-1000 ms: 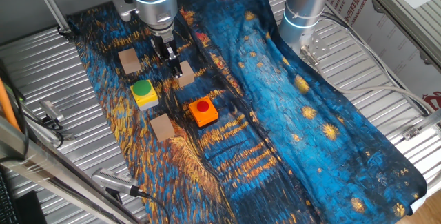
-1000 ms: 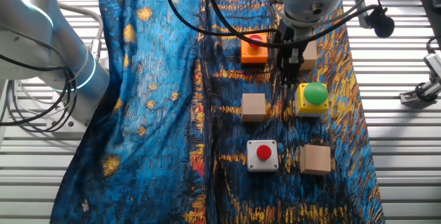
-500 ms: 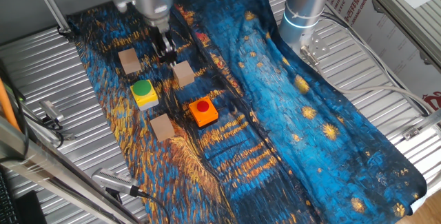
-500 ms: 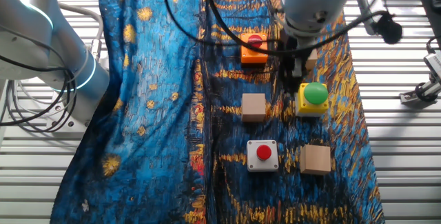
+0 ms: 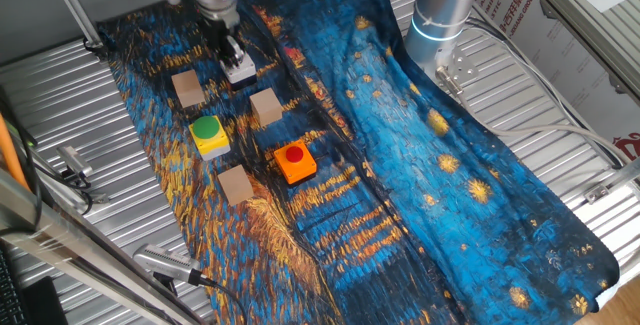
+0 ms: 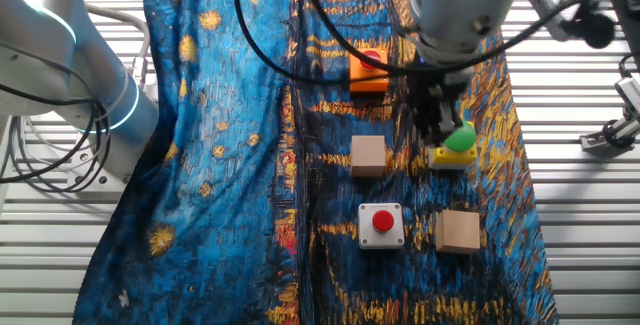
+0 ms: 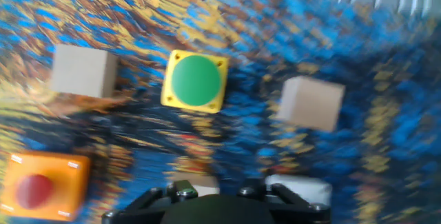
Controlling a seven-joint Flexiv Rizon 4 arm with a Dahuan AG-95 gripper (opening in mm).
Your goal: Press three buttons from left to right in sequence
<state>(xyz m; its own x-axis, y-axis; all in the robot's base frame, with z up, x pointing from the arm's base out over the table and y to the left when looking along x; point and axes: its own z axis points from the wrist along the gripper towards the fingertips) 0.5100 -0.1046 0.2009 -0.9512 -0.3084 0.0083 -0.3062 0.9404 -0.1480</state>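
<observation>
1. Buttons sit on a blue and gold painted cloth (image 5: 400, 155) draped over a ribbed metal table (image 5: 560, 135); a second arm's base (image 5: 440, 15) stands at the far edge of the table in one fixed view.
2. The green-capped yellow button (image 5: 207, 135) lies nearest the left edge of the cloth in that view, the red-capped orange button (image 5: 294, 162) closer to the cloth's middle, and the red-capped white button (image 6: 382, 224) shows in the other fixed view.
3. Three plain tan wooden cubes (image 5: 266, 106) stand among them, each apart from the buttons.
4. The gripper (image 5: 236, 65) hangs above the cloth between two of the cubes; in the other fixed view it partly covers the green-capped button.
5. All caps face straight up; the square bases have no clear long axis.
6. The jaws stand partly open; the hand view is blurred.
</observation>
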